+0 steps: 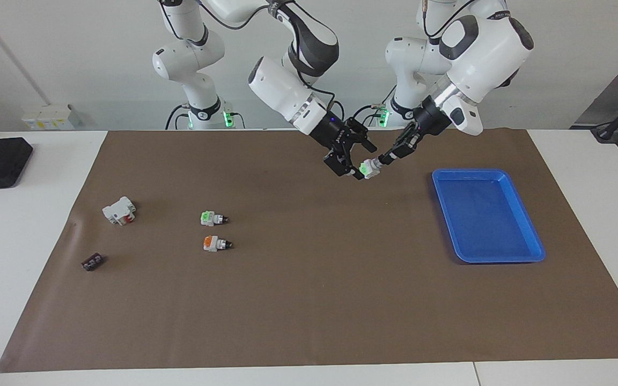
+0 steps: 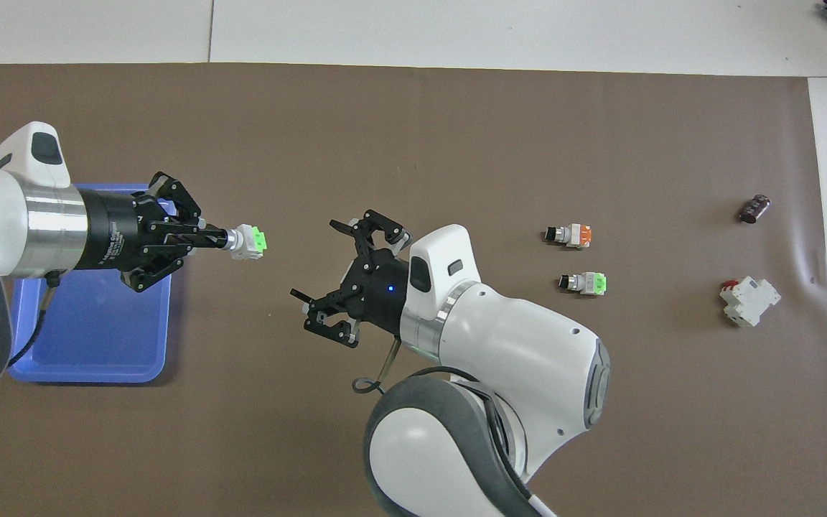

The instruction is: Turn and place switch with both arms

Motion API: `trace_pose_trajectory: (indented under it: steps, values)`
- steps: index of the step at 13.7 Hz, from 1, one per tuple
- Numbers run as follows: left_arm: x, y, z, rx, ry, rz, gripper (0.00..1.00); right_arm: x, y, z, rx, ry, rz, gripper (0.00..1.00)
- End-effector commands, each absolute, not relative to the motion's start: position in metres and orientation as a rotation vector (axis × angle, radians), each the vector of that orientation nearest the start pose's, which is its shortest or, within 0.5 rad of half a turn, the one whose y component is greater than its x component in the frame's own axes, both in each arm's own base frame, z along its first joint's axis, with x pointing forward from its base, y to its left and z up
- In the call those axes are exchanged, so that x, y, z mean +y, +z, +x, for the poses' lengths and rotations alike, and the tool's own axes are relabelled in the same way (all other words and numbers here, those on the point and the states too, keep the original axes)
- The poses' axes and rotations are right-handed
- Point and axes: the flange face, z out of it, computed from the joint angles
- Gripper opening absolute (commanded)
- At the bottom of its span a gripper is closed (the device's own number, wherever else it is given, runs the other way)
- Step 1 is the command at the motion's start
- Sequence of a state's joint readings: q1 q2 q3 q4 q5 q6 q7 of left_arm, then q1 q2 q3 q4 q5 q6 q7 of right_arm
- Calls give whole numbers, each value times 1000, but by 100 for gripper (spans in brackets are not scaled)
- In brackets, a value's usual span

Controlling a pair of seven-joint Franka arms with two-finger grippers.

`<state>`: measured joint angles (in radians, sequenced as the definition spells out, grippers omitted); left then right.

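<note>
Left gripper, right of centre in the upper facing view, clamped on the black knob end of a switch with a green mark, white body pointing away from the fingers, held in the air over the brown mat. Right gripper just beside that switch in the facing view, clearly apart from it at centre of the overhead view, fingers spread wide, holding nothing. Blue tray at the right of the facing view, partly under the left arm in the overhead view. Second green-marked switch and orange-marked switch lying left of centre in the facing view, close together. White breaker block and small dark part at far left there.
</note>
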<state>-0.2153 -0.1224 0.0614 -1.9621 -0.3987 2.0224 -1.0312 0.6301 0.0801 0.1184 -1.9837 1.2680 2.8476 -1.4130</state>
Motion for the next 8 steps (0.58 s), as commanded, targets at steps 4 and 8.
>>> trace_pose_trajectory:
  steps: [4,8]
  values:
    - [32,527,525,-1360,-131,-3126,0,265,476,515,-1283,-1089,-2181,100]
    - [87,484,519,-988,-171,-3139,0,180,473,559,-1473,-1082,-2330,100]
